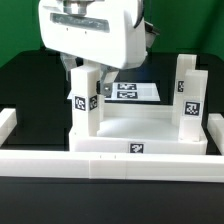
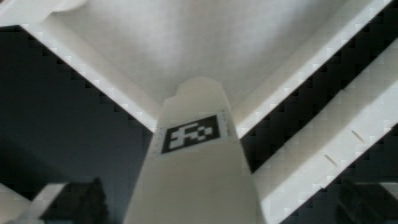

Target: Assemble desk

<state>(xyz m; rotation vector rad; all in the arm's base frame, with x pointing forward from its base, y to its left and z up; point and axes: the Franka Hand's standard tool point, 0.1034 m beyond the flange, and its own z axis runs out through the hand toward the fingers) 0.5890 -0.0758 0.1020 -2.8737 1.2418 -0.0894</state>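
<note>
At the middle of the exterior view, the large white plastic tray-like desk top (image 1: 140, 133) lies on the black table (image 1: 25, 85), with one white tagged block leg (image 1: 86, 100) standing at its near corner on the exterior view's left and a second white block leg (image 1: 190, 95) upright on the exterior view's right. The arm's white two-finger gripper (image 1: 87, 66) hangs just above the first leg, its jaws spread wide and holding nothing. A long white border rail (image 1: 110, 165) runs across the front, and the flat marker board (image 1: 130, 91) lies behind. Seen from the wrist, the same leg (image 2: 192, 150) rises between the two grey fingers (image 2: 80, 45), its tag facing the camera. I judge that a skewed descent could knock the leg crooked in its socket. Room is open above and toward the back; the rail crowds the front.
</note>
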